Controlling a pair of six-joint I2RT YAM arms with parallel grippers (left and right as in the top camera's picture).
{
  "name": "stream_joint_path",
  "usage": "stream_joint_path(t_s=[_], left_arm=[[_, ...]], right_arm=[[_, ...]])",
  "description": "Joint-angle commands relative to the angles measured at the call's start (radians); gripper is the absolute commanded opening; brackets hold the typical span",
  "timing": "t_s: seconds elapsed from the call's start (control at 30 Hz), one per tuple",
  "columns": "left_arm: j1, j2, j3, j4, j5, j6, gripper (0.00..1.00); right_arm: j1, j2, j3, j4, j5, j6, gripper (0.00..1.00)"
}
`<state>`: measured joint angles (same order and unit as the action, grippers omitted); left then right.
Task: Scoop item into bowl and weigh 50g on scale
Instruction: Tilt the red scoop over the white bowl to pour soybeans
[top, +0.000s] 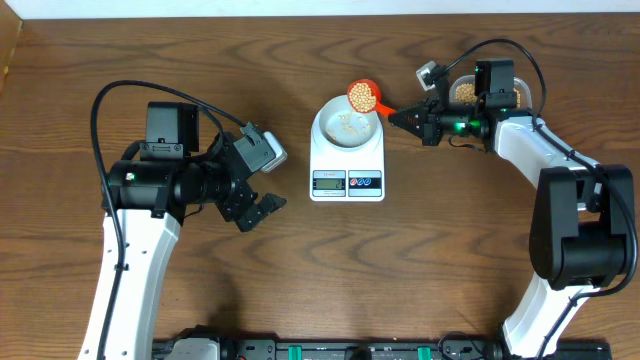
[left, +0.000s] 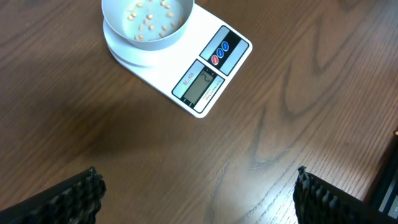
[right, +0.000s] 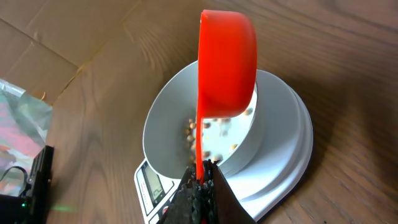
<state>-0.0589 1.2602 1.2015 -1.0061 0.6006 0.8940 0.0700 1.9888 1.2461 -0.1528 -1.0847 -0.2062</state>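
The white scale (top: 346, 170) sits mid-table with the white bowl (top: 344, 128) on it. A few tan beans (left: 148, 18) lie in the bowl (left: 148, 25). My right gripper (top: 408, 118) is shut on the handle of an orange scoop (top: 362, 96), which is heaped with beans and hangs over the bowl's far rim. In the right wrist view the scoop (right: 227, 62) stands on edge above the bowl (right: 174, 124), with my gripper (right: 202, 182) clamped on its handle. My left gripper (top: 266, 212) is open and empty, left of the scale (left: 208, 74).
A clear tub of beans (top: 465, 92) stands at the back right, partly hidden by the right arm. Cardboard (right: 62, 37) and a plastic bag (right: 18, 118) show at the left of the right wrist view.
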Motion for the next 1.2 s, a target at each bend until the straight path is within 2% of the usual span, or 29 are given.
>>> stream_joint_path(t_s=[0.0,1.0,1.17], left_arm=[[0.005,-0.006,0.027,-0.002,0.017,-0.001,0.99],[0.005,-0.006,0.027,-0.002,0.017,-0.001,0.99],[0.005,-0.006,0.027,-0.002,0.017,-0.001,0.99]], right_arm=[[0.011,0.004,-0.004,0.004,-0.017,-0.028,0.01],[0.04,-0.01,-0.004,0.036,0.015,-0.088,0.01],[0.042,-0.055,-0.004,-0.034,0.108,-0.185,0.01]])
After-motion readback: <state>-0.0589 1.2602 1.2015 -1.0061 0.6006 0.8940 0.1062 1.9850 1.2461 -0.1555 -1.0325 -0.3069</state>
